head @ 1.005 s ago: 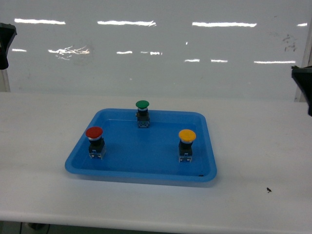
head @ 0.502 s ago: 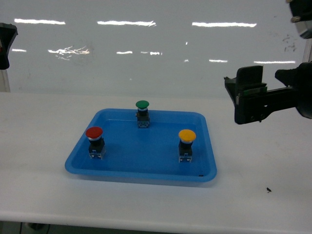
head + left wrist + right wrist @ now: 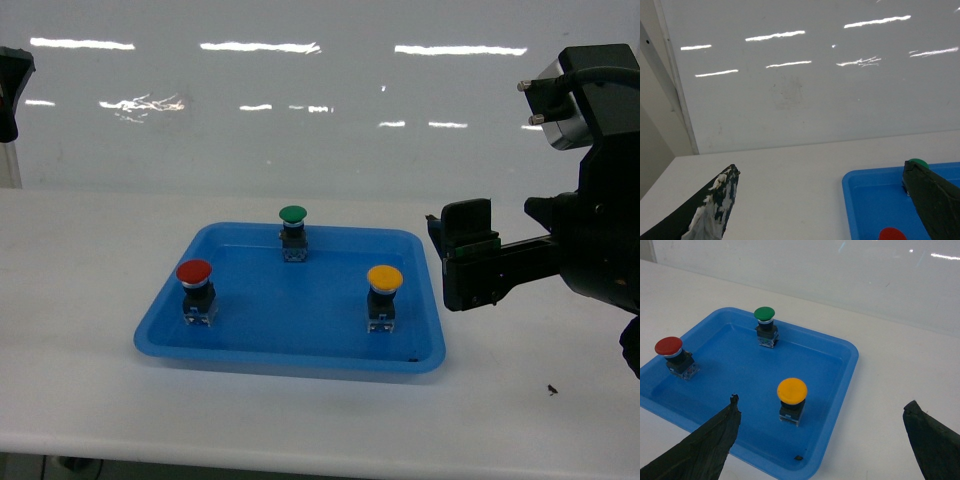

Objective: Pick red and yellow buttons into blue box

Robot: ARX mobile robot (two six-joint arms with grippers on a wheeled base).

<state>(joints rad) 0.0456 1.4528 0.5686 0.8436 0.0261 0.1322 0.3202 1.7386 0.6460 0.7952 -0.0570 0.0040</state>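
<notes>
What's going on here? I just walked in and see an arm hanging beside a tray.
The right gripper hovers open beside the shallow blue tray, holding nothing. The closest button to it is the yellow button. The red button and green button also stand upright in the tray, untouched. The left gripper is open off to the left. No blue box is in view.

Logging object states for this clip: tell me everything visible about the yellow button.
The yellow button has a smooth, rounded mushroom cap on a short black body with a clear, silvery base. It stands upright on the floor of the shallow blue tray, toward its right side in the head view. Nothing touches it; the right gripper sits beside the tray, jaws open.
</notes>
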